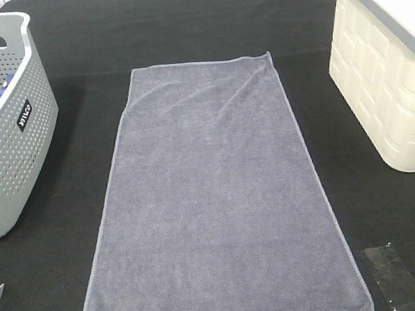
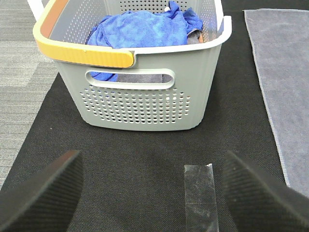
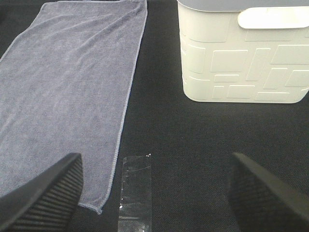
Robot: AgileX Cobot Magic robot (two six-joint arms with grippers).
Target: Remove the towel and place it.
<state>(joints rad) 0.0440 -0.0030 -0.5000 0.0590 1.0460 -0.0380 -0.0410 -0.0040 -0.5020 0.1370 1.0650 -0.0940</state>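
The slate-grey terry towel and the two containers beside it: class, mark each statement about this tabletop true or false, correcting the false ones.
1. The slate-grey terry towel lies spread flat on the black mat. True.
2. The bright blue cloth sits inside the grey perforated plastic basket. True.
3. The cream plastic bin stands on the towel. False: it stands on the mat, apart from the towel.
4. The left fingers grip the towel. False: they are open and hold nothing.

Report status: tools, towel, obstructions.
Left tool open, empty. Right tool open, empty. Towel flat on mat between grey basket and white bin. Nothing on it.
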